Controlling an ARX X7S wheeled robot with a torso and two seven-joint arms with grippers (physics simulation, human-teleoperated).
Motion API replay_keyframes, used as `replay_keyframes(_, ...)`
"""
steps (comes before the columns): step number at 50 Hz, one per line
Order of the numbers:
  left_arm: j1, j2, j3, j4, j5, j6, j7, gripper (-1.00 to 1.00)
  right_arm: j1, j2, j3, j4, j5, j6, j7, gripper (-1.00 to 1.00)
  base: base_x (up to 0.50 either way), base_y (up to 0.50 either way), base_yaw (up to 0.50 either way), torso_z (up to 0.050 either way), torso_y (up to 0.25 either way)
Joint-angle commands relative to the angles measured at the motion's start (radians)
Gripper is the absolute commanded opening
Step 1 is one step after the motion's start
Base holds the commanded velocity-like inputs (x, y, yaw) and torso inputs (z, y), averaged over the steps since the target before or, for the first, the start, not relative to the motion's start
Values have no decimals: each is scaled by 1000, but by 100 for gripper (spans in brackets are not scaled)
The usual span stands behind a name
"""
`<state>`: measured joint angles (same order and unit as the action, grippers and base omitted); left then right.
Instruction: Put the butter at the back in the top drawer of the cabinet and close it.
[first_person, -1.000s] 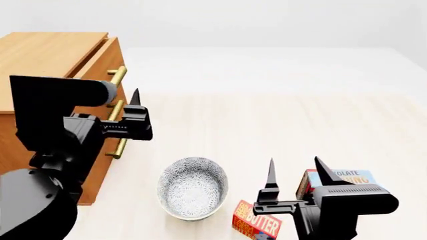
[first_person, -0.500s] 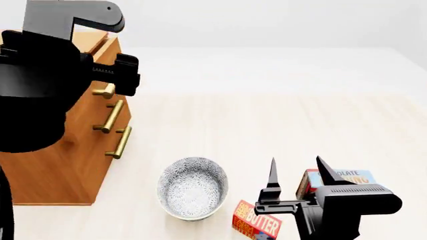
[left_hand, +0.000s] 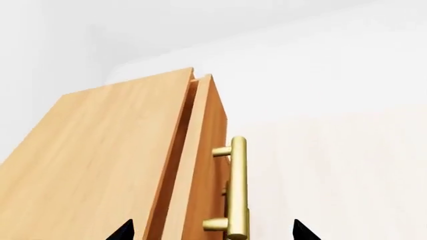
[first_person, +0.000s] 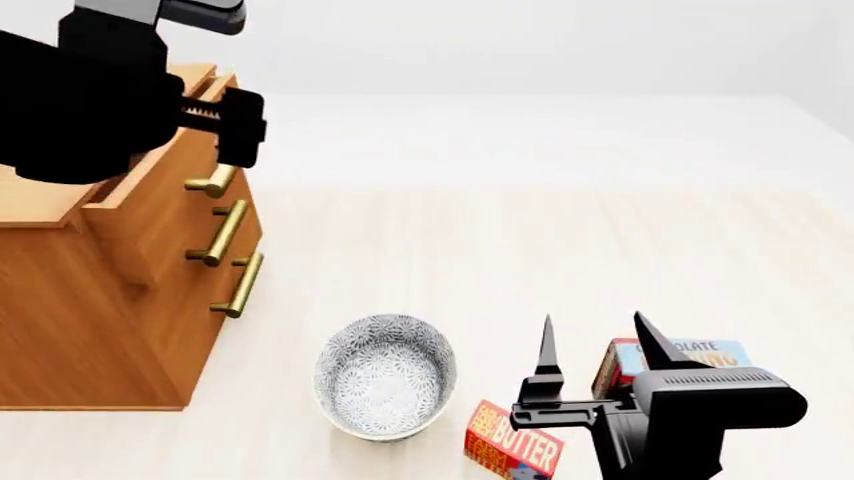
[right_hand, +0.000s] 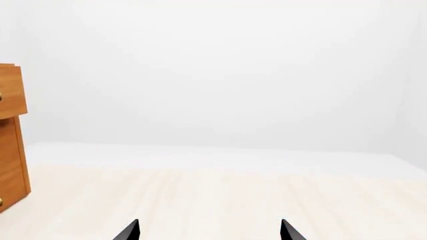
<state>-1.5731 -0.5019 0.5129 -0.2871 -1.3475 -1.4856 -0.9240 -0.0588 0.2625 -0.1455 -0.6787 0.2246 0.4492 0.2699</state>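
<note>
At upper left of the head view, the left gripper (first_person: 230, 135) hangs jaws spread at the handle of the top drawer (first_person: 174, 205), which juts slightly from the cabinet (first_person: 80, 310). At lower right, the right gripper (first_person: 597, 350) stands wide apart, empty, above the butter (first_person: 514, 443).

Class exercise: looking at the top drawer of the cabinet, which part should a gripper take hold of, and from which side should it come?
Grip the brass bar handle on the top drawer. It stands off the wood front on two posts, leaving a gap behind it for a finger. Come from above, pointing down, fingers straddling the bar across its width. The left gripper is open and roughly lined up that way.
</note>
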Motion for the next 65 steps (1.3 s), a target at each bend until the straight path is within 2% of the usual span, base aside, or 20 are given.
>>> replay_keyframes(1,-84,17,113,-184,90,52,137,100,2,7,-2,-2,9,3,7,100,0,0,0,0,0)
replay_keyframes(22,-101,39,194,-336,145,110,305,100,6,17,-12,1,17,2,18,100,0,0,0,0,0)
replay_keyframes(65,-117,86,307,-544,249,199,444,100,6,37,-25,-1,31,-7,40,100,0,0,0,0,0)
